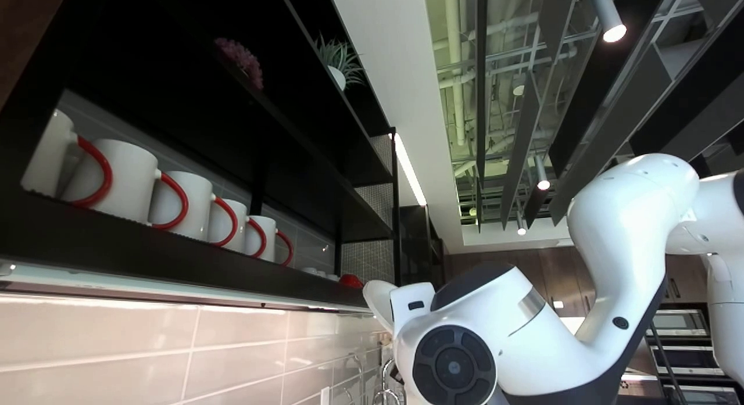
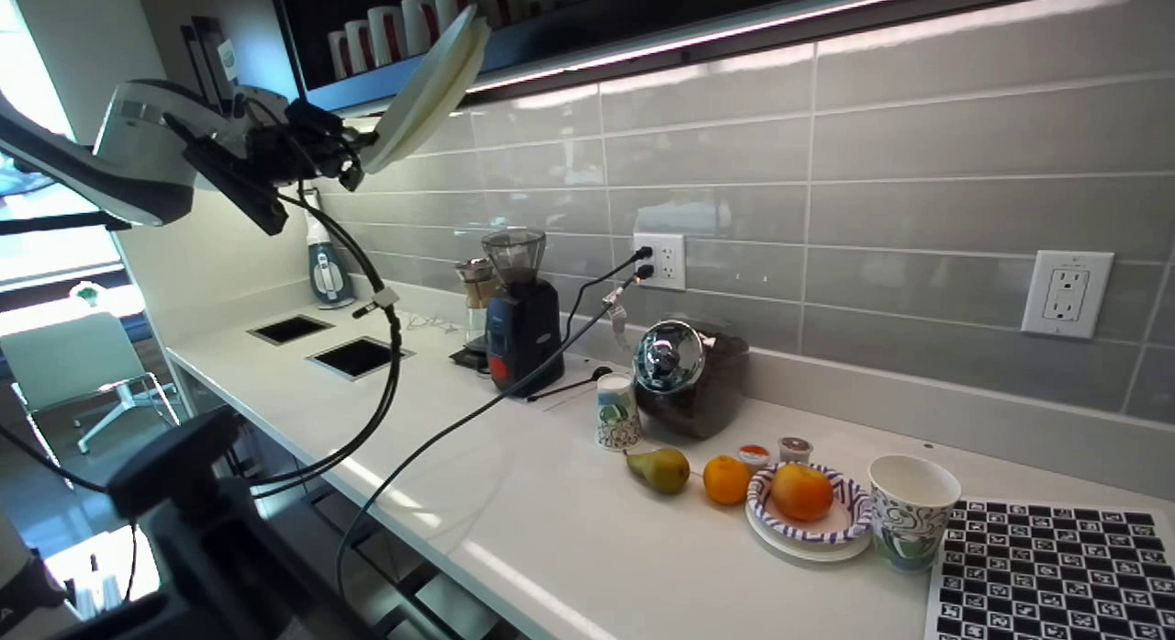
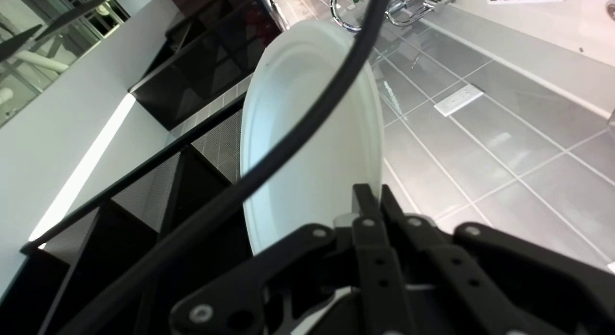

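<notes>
Grey glossy tiles [image 2: 918, 208] rise behind a long white bench [image 2: 532, 502]. Above it runs a black shelf [image 1: 174, 251], with a white robot arm [image 1: 622, 236] beside it, its far end near the shelf's edge and well above the bench. Next comes a black coffee grinder [image 2: 528, 332], upright near the tiles.

A white plate [image 3: 336, 147] is up in the air at the end of the arm, steeply tilted. In an exterior view the plate [image 2: 431, 98] looks doubled along its edge, so whether it is 1 plate or 2 nested ones cannot be told. In the wrist view it lies ahead of the fingertips and toward the left, its apparent long axis running away from them. Seen from outside, that axis slants upward, the held side low and the far side near the shelf; contact with the shelf cannot be judged.

Almost fully closed, the gripper [image 3: 378, 195] pinches the plate's thin rim and has hold of nothing else.

At least 5 white mugs [image 1: 195, 201] with red handles stand in a row on the shelf. Smaller yet, on the bench, are a green pear [image 2: 663, 470] and an orange [image 2: 725, 479].
</notes>
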Controlling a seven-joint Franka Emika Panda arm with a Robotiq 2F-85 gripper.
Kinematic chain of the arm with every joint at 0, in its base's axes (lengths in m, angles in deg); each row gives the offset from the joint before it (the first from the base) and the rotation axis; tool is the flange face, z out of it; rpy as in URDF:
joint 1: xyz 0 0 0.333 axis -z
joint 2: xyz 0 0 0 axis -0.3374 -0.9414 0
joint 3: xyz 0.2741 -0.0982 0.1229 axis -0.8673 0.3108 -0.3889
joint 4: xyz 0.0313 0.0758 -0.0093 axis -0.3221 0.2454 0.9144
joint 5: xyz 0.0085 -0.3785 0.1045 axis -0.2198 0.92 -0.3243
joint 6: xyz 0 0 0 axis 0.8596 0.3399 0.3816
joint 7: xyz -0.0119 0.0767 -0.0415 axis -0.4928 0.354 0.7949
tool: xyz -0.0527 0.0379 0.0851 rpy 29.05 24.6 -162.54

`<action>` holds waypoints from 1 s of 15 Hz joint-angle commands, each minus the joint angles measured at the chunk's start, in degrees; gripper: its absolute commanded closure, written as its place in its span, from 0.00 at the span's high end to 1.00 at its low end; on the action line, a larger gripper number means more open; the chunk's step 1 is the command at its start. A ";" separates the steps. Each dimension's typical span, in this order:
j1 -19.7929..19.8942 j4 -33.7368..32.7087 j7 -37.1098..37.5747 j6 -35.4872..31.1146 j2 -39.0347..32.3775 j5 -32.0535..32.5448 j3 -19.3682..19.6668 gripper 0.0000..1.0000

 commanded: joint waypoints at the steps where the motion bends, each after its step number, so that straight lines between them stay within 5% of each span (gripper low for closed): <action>1: -0.39 -2.91 -5.76 -0.26 3.38 -1.80 0.87 0.01; 7: -0.35 -11.21 -20.20 -4.82 5.61 -5.71 3.20 0.01; 15: 0.57 -12.28 -21.39 -5.80 5.97 -6.32 2.78 0.01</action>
